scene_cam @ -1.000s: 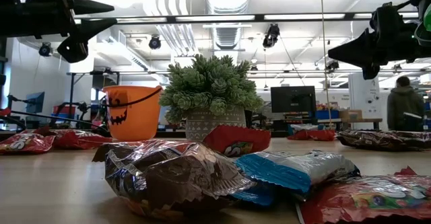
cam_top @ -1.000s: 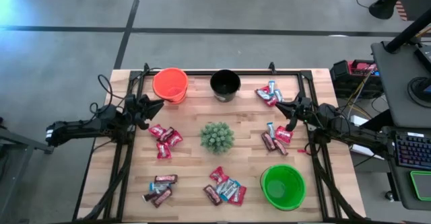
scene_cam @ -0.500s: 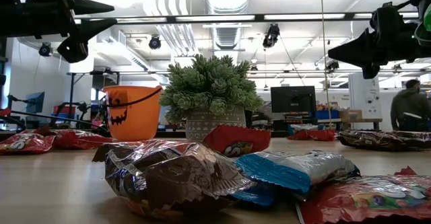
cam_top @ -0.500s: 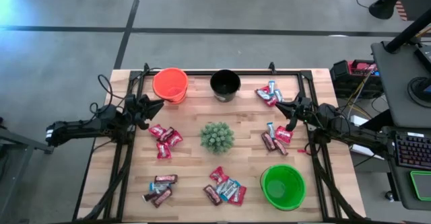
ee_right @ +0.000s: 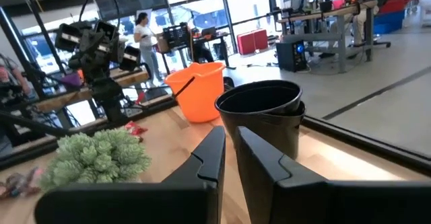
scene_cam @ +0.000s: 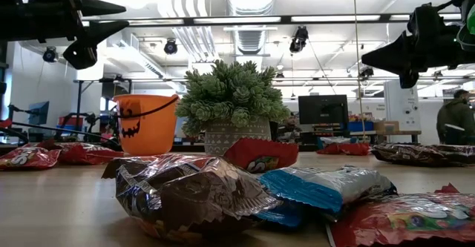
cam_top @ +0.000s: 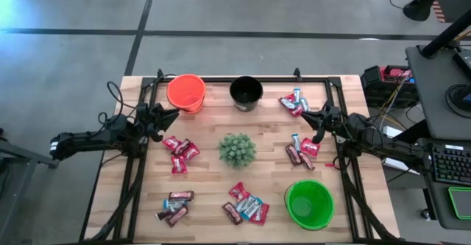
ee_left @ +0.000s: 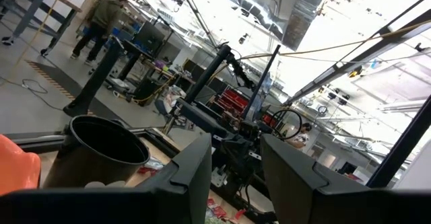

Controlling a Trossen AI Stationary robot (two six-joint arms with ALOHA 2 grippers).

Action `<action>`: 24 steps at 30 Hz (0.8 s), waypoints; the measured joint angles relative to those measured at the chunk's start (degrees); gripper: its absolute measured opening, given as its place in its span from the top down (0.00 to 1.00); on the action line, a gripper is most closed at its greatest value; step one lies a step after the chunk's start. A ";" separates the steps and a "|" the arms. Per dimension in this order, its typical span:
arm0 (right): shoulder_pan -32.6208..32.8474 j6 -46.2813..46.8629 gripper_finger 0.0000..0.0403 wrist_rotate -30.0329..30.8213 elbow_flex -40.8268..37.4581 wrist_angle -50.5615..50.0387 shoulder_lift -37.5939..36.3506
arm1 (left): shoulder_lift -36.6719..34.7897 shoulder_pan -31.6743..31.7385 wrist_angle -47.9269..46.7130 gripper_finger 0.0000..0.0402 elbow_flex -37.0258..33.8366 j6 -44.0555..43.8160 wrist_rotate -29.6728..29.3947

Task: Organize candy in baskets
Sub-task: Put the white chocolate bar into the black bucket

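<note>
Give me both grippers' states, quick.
Left gripper: open, holding nothing, raised near the orange bucket.
Right gripper: shut, holding nothing, raised at the table's right side.

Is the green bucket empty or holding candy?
Empty: the high view looks straight into the green bucket and shows only its bare green bottom.

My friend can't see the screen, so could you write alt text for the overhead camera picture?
Seen from above, a wooden table holds an orange bucket, a black bucket and a green bucket, with a spiky plant in the middle and five piles of wrapped candy scattered around. Two dark robot arms reach in, the left gripper open, the right gripper nearly closed, neither holding anything.
</note>
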 joint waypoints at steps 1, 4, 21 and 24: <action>0.00 -1.02 0.93 0.00 0.00 -0.14 0.00 | 0.00 -0.01 0.01 0.72 0.00 0.00 -0.01; 0.00 -2.37 0.93 0.02 0.00 -0.08 0.00 | 0.00 -0.01 0.01 0.72 0.00 0.00 -0.01; 0.00 2.59 0.93 2.34 0.00 0.77 0.02 | 0.00 0.01 -0.01 0.72 0.00 0.00 0.03; 0.00 4.85 0.93 4.12 -0.01 0.33 0.02 | 0.00 -0.01 -0.01 0.72 0.00 0.00 0.03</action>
